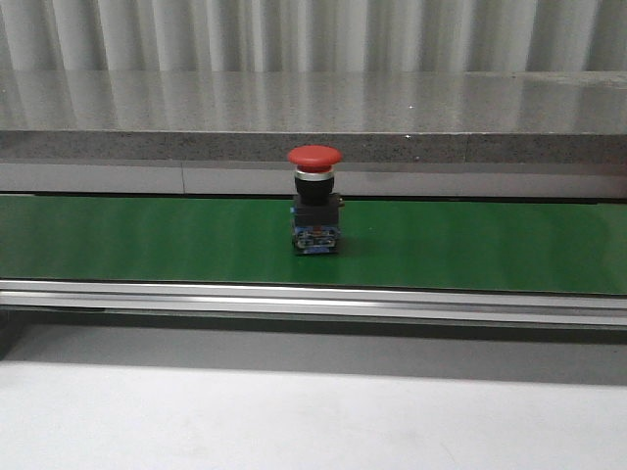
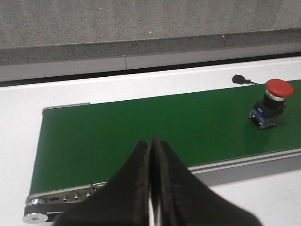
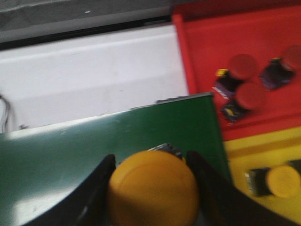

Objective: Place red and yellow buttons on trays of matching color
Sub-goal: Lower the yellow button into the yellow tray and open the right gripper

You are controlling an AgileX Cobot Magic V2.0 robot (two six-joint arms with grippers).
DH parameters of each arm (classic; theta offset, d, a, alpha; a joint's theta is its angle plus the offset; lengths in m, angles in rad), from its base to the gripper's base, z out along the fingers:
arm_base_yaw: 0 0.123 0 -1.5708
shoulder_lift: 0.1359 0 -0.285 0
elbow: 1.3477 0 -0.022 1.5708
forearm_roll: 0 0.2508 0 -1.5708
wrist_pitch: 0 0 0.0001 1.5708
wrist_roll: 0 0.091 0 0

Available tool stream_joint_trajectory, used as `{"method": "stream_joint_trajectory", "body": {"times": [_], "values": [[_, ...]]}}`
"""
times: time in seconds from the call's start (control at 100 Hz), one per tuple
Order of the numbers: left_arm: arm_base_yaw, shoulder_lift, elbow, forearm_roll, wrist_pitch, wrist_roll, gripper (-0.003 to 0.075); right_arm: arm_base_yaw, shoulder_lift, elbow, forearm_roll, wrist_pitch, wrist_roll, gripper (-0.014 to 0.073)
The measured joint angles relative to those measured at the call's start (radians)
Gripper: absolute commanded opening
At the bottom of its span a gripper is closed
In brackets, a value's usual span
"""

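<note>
- Upright on the green belt (image 1: 147,240), near its middle, stands a red button (image 1: 314,157) with nothing touching it.
- The left gripper (image 2: 151,155) hangs over the belt's left end, jaws pressed together and empty.
- The right gripper (image 3: 151,188) clamps a yellow button (image 3: 153,188) above the belt's right end.
- Beyond that end lie a red tray (image 3: 207,56) holding three red buttons and a yellow tray (image 3: 244,150) holding at least two yellow ones.

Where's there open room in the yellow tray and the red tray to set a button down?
The yellow tray has bare floor beside its yellow buttons, toward the red tray. The red tray is open along its wall near the white table; its three red buttons crowd the side nearest the yellow tray. The right gripper holds another yellow button.
</note>
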Motion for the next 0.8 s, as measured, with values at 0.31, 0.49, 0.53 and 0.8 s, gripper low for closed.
{"method": "stream_joint_trajectory", "body": {"times": [0.31,0.49,0.53,0.8], "values": [[0.000,0.000,0.000,0.000,0.000,0.000,-0.0020,-0.355,-0.075,0.114,-0.113,0.034,0.157,0.0007],[0.000,0.000,0.000,0.000,0.000,0.000,-0.0020,-0.476,-0.036,0.204,-0.132,-0.008,0.240,0.0007],[0.000,0.000,0.000,0.000,0.000,0.000,-0.0020,-0.500,-0.031,0.224,-0.137,-0.020,0.264,0.0007],[0.000,0.000,0.000,0.000,0.000,0.000,-0.0020,-0.631,0.056,0.308,-0.163,-0.150,0.401,0.0007]]}}
